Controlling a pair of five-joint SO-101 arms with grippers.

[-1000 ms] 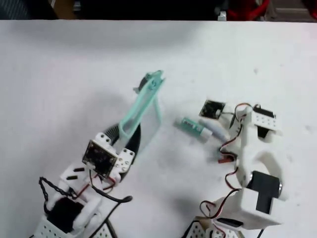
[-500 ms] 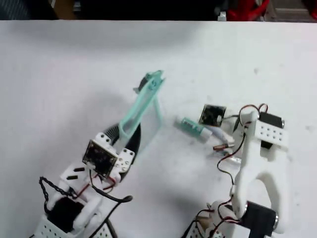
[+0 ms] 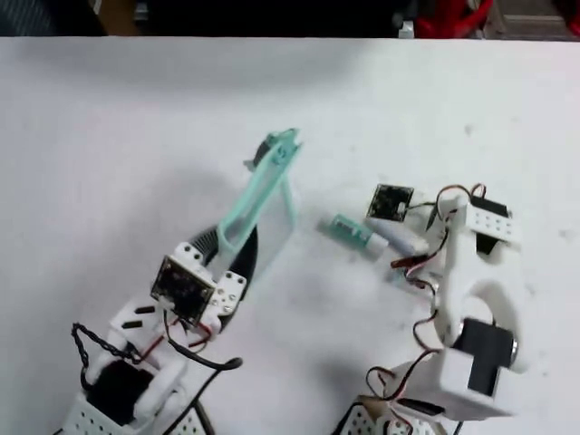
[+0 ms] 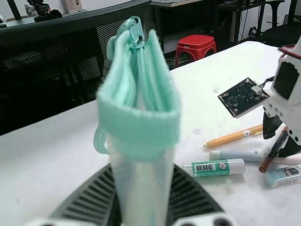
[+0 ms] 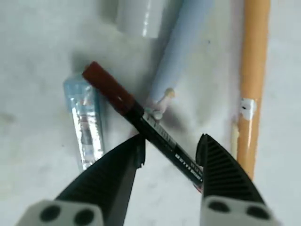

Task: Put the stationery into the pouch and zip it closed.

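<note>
Mint-green fabric marks the pouch (image 3: 263,195), which stands on edge at centre-left of the white table (image 3: 136,118). The left gripper (image 4: 141,188) has its dark ribbed fingers pressed against the pouch's lower end. The zipper edge faces up, and how far the mouth gapes cannot be told.

- Stationery lies in a loose cluster to the right of the pouch: a green-labelled tube (image 4: 214,167), a pale blue pen (image 4: 244,155), an orange pencil (image 4: 233,137) and a small clear-blue packet (image 4: 283,175).
- The right gripper (image 5: 169,150) sits low over this cluster. Its fingers are open around a red-capped pen (image 5: 141,117) lying slantwise between them, not yet pinching it.

Step in hand, as judged: picking up the first item, with nothing seen in the pouch.

The next move calls for gripping the pen, lifting it clear of its neighbours, carrying it left and lining it up lengthwise with the narrow mouth. A slanted grip may let it swivel.

Beyond the far edge of the table are black mesh chair backs and a red stool (image 4: 195,47).
</note>
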